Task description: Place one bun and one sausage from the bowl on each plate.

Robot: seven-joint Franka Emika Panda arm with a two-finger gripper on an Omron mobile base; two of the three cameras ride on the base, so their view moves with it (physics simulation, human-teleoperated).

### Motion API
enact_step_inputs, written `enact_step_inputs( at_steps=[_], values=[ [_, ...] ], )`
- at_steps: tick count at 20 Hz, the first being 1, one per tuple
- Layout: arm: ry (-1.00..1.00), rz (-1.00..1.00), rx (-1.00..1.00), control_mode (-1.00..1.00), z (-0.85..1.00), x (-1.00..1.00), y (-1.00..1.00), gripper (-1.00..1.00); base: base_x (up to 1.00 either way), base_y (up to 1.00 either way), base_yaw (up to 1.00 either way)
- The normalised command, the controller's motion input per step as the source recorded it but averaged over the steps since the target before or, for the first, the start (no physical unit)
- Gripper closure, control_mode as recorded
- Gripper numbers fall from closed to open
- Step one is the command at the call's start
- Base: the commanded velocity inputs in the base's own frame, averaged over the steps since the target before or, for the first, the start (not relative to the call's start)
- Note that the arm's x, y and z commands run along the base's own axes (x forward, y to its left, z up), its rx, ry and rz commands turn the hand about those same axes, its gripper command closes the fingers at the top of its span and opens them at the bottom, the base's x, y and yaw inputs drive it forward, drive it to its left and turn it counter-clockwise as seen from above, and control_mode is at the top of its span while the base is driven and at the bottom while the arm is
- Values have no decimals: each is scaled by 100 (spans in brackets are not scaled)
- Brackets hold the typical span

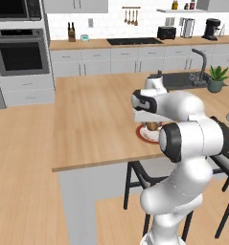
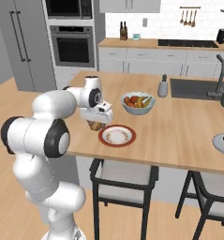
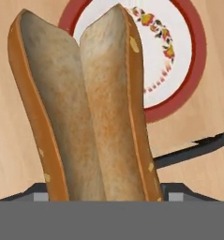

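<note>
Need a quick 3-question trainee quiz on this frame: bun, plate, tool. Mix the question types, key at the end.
1. True or false: the bun already lies flat on the red-rimmed plate.
2. What does the tool hold? A) a sausage B) a split bun C) a banana
3. Fill in: beyond the plate on the counter stands a white bowl of ____.

Key:
1. False. The bun is in the tool, above the counter beside the plate's edge.
2. B. In the hand view the split bun rises from between the fingertips.
3. Fruit.
</note>
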Motion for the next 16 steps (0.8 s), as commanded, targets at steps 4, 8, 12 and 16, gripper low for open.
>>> enact_step_inputs(
  at_steps=[4,8,12,16],
  values=[
    [9,12,0,-100,-52,82,-58,100,0,0,0],
    [1,20,0,-100,-92,91,-42,100,0,0,0],
    [-1,23,4,-100,-59,50,-23,100,0,0,0],
    [-8,19,10,-100,-24,13,-32,100,0,0,0]
  ],
)
